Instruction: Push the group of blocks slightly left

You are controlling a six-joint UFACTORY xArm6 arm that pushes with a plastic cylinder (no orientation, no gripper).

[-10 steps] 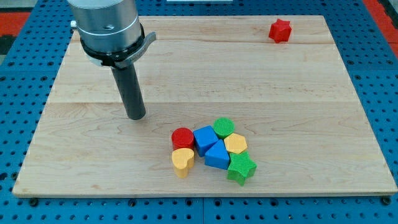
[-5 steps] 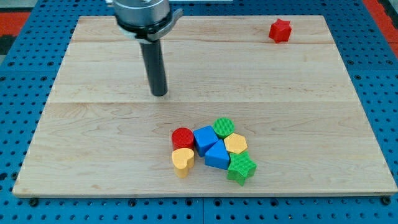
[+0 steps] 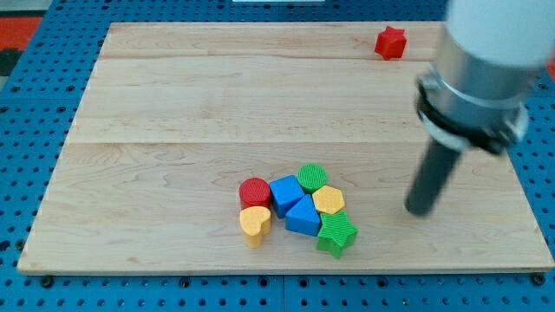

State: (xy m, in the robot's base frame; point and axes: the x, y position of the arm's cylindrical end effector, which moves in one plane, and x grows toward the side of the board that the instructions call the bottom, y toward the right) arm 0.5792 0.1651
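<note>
A tight group of blocks lies near the board's bottom middle: a red cylinder (image 3: 255,191), a yellow heart (image 3: 254,223), a blue cube (image 3: 285,192), a blue triangular block (image 3: 303,217), a green cylinder (image 3: 311,177), a yellow hexagon (image 3: 329,200) and a green star (image 3: 336,234). My tip (image 3: 421,209) stands on the board to the right of the group, about a hundred pixels from the yellow hexagon, touching no block.
A lone red star block (image 3: 390,42) sits near the board's top right. The wooden board (image 3: 156,113) lies on a blue pegboard surface (image 3: 26,173). The arm's body (image 3: 481,74) covers part of the board's right side.
My tip has swept from the board's upper left, across above the group, down to the group's right side. No block has moved.
</note>
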